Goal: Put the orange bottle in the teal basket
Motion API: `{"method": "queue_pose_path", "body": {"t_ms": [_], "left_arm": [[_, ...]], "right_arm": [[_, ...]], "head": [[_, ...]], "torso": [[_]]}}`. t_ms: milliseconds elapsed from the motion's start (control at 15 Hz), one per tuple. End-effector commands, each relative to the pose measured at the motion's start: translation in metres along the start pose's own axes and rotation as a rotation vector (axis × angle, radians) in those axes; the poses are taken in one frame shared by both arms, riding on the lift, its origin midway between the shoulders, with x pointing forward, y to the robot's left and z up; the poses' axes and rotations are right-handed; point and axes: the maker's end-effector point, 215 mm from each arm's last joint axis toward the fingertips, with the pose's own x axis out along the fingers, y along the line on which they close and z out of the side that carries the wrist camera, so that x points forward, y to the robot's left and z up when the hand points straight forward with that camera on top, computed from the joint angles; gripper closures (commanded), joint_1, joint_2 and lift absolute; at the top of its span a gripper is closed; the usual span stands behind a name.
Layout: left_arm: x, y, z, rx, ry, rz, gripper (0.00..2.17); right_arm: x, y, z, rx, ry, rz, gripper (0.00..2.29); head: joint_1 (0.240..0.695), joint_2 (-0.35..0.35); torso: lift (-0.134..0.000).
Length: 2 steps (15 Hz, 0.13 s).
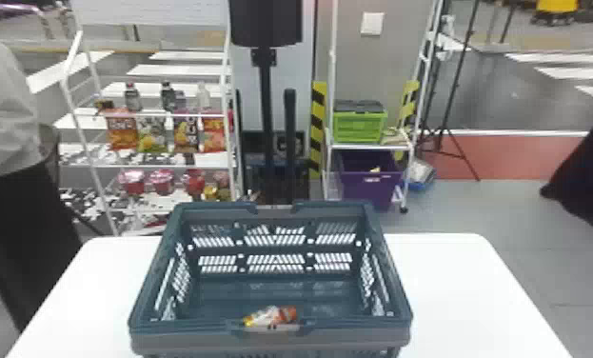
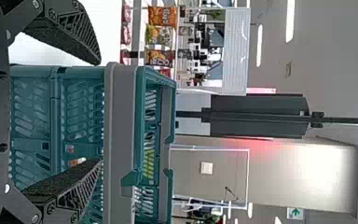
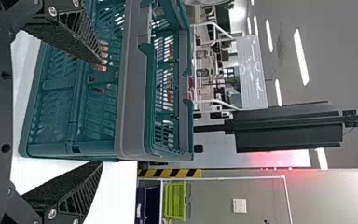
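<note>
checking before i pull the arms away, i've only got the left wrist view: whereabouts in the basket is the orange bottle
Observer: In the head view, the bottle is inside the basket, by the middle of the wall nearest the robot.
Operator: ok and which way is it lying, can't tell through the slots
Observer: It lies on its side, roughly along that near wall, its yellow end toward the robot's left.
Operator: got it, is the right end effector holding anything
Observer: No, the right wrist view has its two fingers apart with nothing gripped between them.
</note>
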Motion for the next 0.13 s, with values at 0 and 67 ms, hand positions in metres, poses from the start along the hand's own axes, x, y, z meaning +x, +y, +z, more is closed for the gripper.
{"method": "queue_pose_path", "body": {"t_ms": [0,67], "left_arm": [[0.0002,0.0004,-0.0008,-0.003,-0.001,0.003,0.17],[0.0004,0.0004,0.0028,-0.003,-0.012,0.003,0.17]], "right_arm": [[-0.0026,-0.0026,0.0007,-0.003,0.002,-0.011,0.12],[-0.0039,-0.0036,-0.0010,-0.006,0.008,-0.016,0.12]], "head": [[0.499,0.000],[0.499,0.000]], "torso": [[0.000],[0.000]]}}
